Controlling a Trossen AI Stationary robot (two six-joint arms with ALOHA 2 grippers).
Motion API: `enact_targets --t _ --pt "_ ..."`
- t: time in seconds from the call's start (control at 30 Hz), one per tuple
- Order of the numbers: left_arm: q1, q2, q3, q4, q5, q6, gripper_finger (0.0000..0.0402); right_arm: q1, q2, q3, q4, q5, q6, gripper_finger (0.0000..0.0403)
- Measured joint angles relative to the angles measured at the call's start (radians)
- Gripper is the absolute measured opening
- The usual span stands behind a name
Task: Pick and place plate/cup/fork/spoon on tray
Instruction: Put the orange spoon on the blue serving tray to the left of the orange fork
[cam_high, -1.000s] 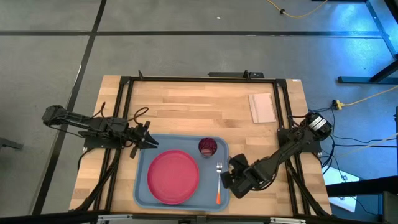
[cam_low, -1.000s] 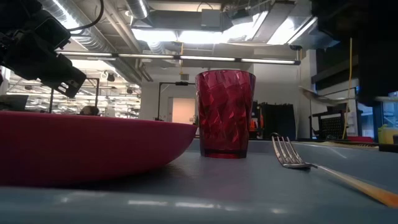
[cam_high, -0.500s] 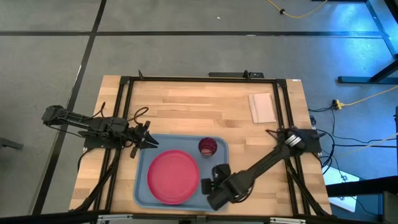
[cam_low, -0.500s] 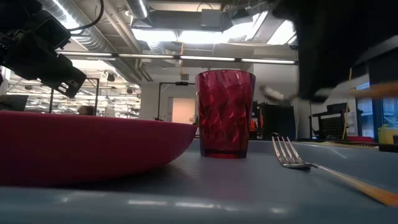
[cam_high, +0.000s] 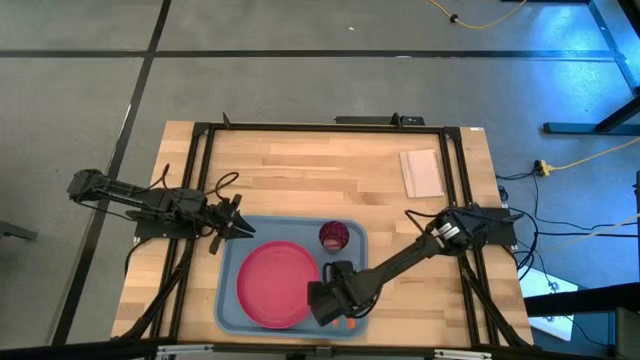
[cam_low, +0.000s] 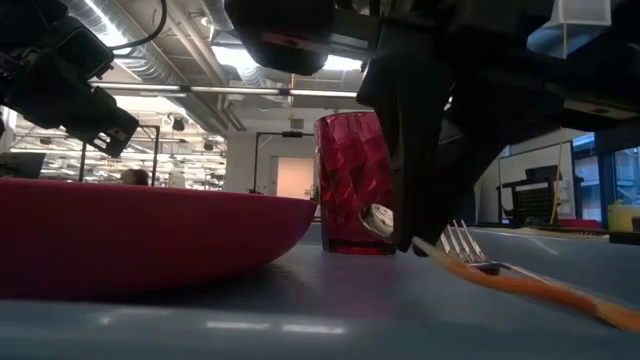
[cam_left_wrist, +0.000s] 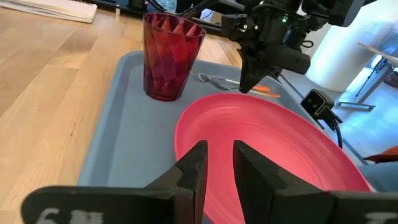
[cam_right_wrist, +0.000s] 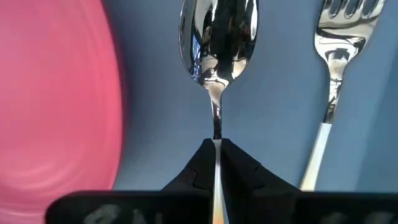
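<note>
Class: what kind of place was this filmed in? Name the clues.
Probably a robotics lab or workshop: a wooden table in a black metal frame, cables on the grey floor, and bare ceiling ducts with strip lights.

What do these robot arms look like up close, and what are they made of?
Both are slim dark jointed arms of black links, with black cables looping along the left arm. The right arm carries a pale patch at its joint. Each ends in a black gripper, left gripper and right gripper, with two flat tapered jaws.
</note>
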Motion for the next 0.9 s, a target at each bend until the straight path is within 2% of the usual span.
enact_targets --t 0.23,0.5,0.73,0.9 --pt "0.000 0.000 0.000 0.000 0.000 0.000 0.0069 0.006 0.000 0.000 -0.031 0.000 0.014 0.0025" --pt "0.000 0.000 0.000 0.000 0.000 0.000 0.0069 0.008 0.000 0.000 -0.049 0.000 -0.040 0.0067" --pt "0.000 0.000 0.000 0.000 0.000 0.000 0.0069 0.008 0.000 0.000 -0.059 0.002 -0.056 0.0070" --pt "0.000 0.000 0.000 0.000 0.000 0.000 0.0069 0.008 0.000 -0.001 -0.029 0.051 -0.083 0.0068"
